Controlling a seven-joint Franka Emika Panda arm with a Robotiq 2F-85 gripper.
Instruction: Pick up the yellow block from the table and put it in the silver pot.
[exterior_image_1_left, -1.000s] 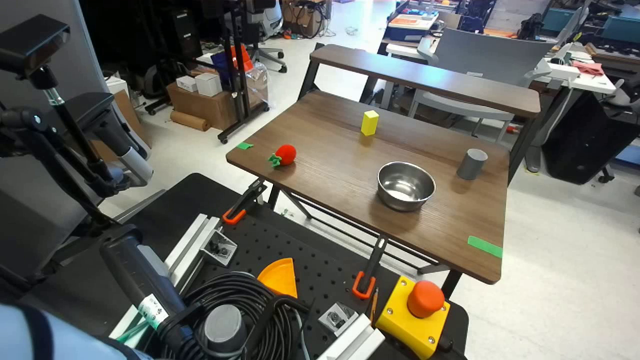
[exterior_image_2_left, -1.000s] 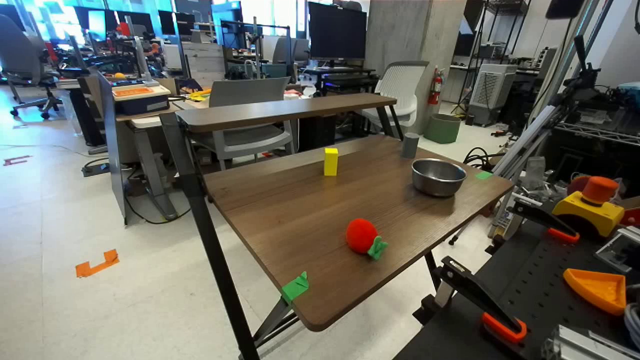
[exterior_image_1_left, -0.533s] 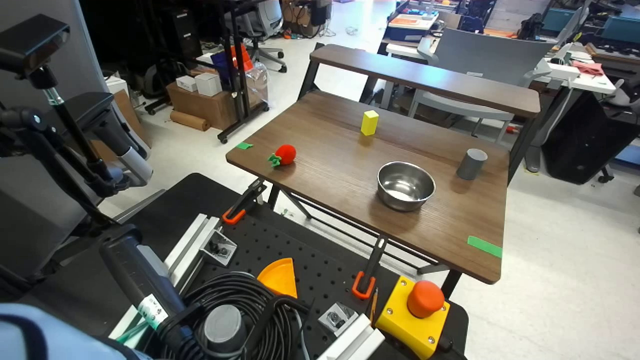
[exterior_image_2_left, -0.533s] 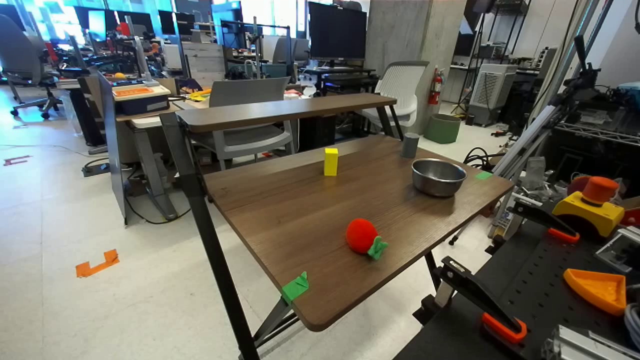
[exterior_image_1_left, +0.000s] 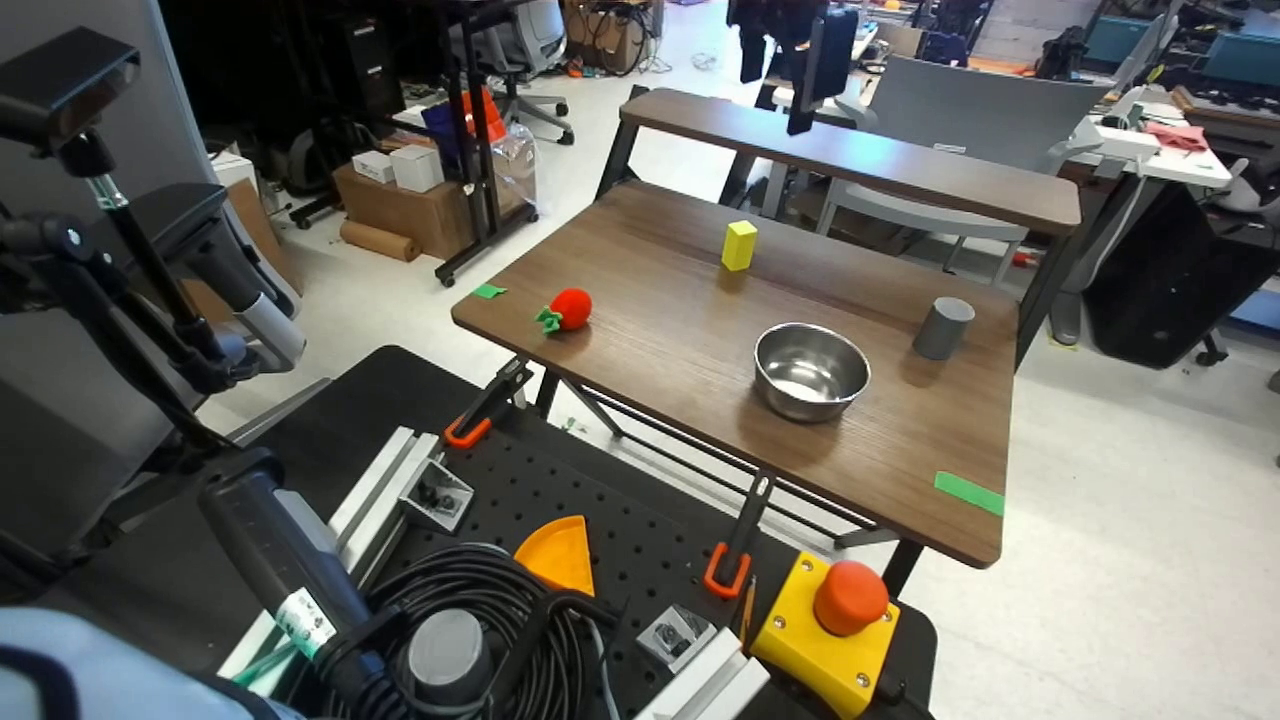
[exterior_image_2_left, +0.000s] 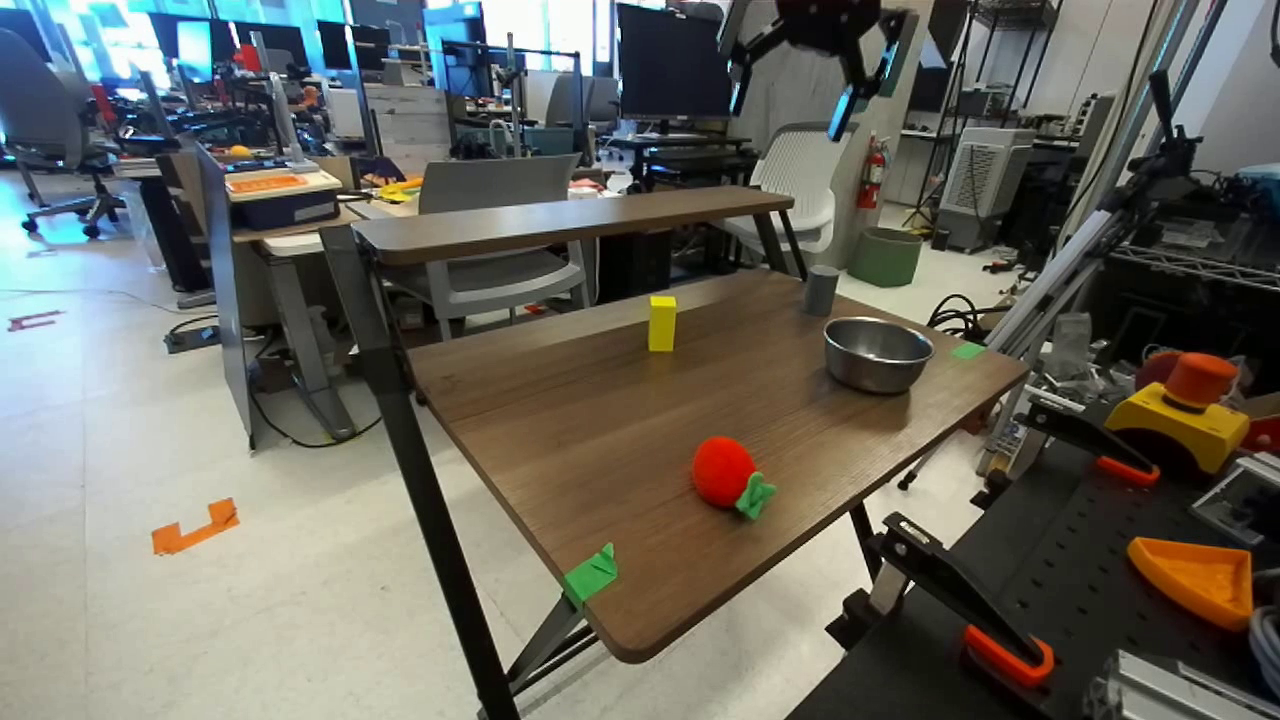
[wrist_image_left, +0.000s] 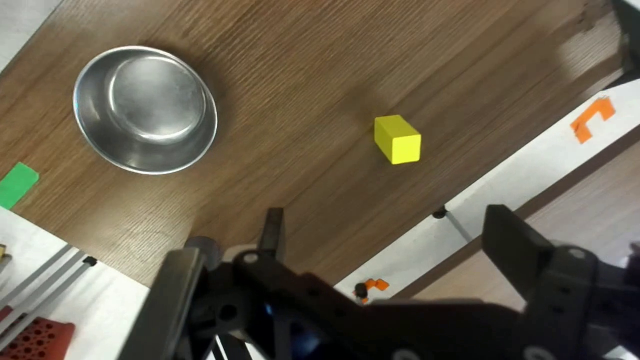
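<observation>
The yellow block (exterior_image_1_left: 739, 247) stands upright on the brown table (exterior_image_1_left: 650, 250), toward the raised shelf side; it also shows in an exterior view (exterior_image_2_left: 661, 324) and in the wrist view (wrist_image_left: 398, 140). The silver pot (exterior_image_1_left: 800, 402) sits on the table nearer the opposite edge, and shows in the wrist view (wrist_image_left: 95, 117) at the upper left. My gripper (exterior_image_1_left: 775, 100) hangs high above the table around the shelf side, fingers spread with nothing between them; it also shows in an exterior view (exterior_image_2_left: 790, 118). In the wrist view the fingers (wrist_image_left: 387, 212) are wide apart, below the block in the picture.
A raised shelf (exterior_image_1_left: 850, 150) runs along the table's far side, on dark supports (exterior_image_2_left: 385, 400). A grey cup (exterior_image_1_left: 943, 330) stands beyond the pot. A red toy with green leaves (exterior_image_1_left: 572, 309) lies near a corner. A black pegboard surface (exterior_image_1_left: 630, 540) with clamps adjoins the table.
My gripper has come into both exterior views from the top, moving down and, in an exterior view, leftward from the top right. The block, pot, cup and red toy have not moved.
</observation>
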